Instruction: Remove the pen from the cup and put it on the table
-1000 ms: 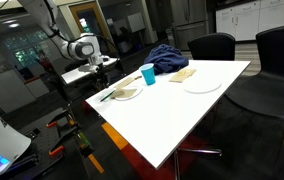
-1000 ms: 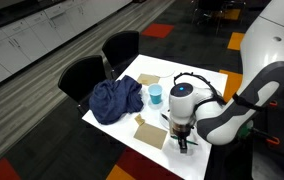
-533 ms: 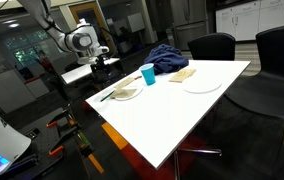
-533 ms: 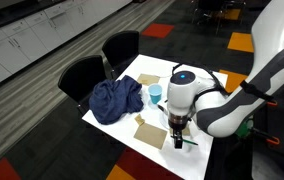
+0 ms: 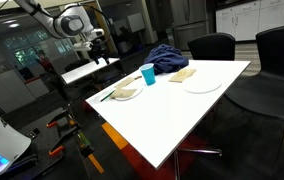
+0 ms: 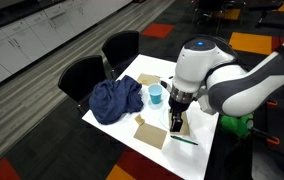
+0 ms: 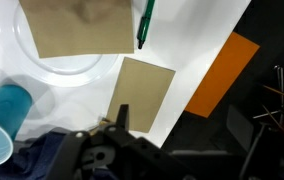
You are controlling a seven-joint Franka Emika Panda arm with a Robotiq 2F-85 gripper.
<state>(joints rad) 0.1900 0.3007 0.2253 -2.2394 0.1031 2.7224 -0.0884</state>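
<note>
The green pen (image 7: 142,25) lies flat on the white table (image 5: 182,115), beside a brown napkin on a white plate (image 7: 72,62). It also shows in both exterior views (image 6: 183,139) (image 5: 113,93), near the table's edge. The blue cup (image 6: 156,94) stands apart from the pen, next to the blue cloth; it also shows in an exterior view (image 5: 148,74) and in the wrist view (image 7: 2,118). My gripper (image 6: 176,125) hangs above the table over the napkins, open and empty. In the wrist view its fingers (image 7: 179,121) are spread with nothing between them.
A crumpled blue cloth (image 6: 115,100) lies at the table's far side. Brown napkins (image 6: 149,131) and white plates (image 5: 202,85) lie on the table. Two black chairs (image 6: 82,75) stand by the table. The floor has orange patches (image 7: 222,70).
My gripper has risen up from the table surface, away from the pen. The pen stays lying on the table.
</note>
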